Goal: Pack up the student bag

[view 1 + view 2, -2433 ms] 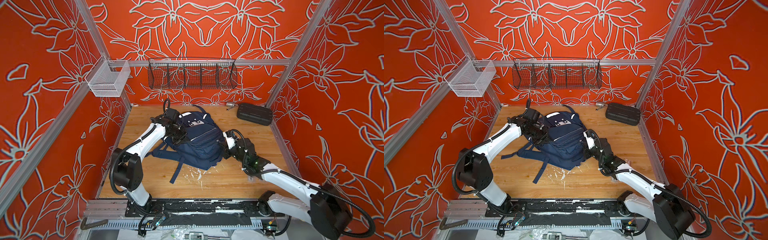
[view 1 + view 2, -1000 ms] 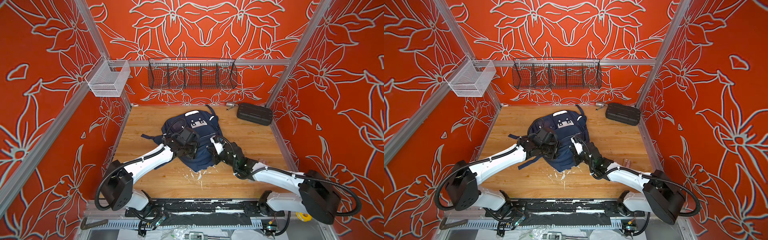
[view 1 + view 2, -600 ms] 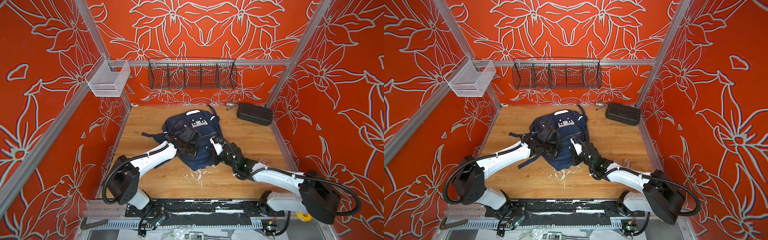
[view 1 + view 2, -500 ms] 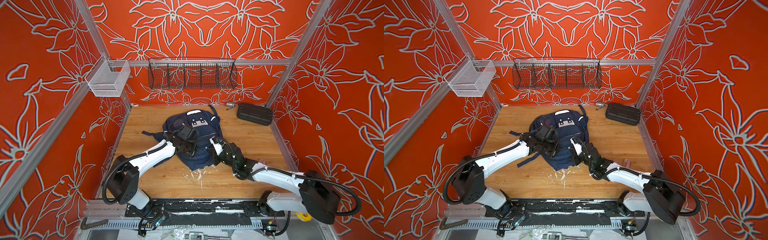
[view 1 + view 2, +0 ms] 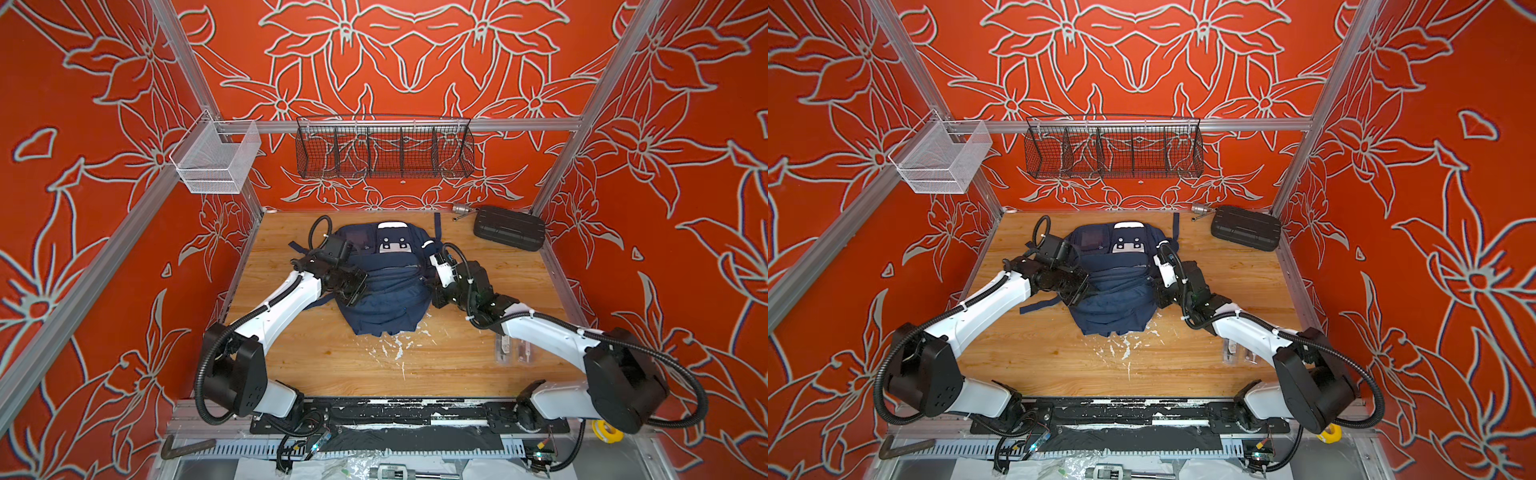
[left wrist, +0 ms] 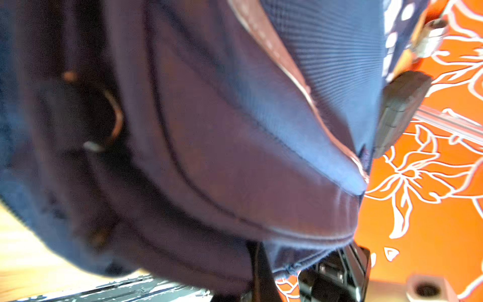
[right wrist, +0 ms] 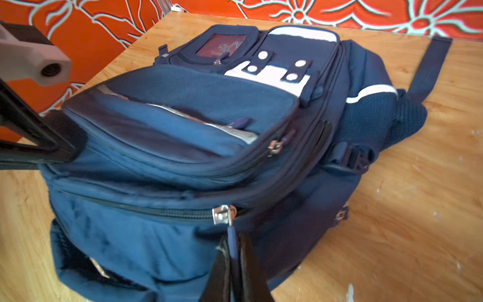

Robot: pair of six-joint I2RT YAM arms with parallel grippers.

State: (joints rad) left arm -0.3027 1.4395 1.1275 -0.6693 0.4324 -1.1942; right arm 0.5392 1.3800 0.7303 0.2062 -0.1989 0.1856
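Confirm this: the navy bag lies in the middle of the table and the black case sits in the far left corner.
One thing is wrong: the corner. The case sits in the far right corner, not the left, as both top views show. Corrected: the navy bag lies in the middle of the table and the black case sits in the far right corner.

Bare table [image 5: 324, 357] fronts the student bag [image 5: 390, 299]; black case [image 5: 509, 228] blocks far corner.
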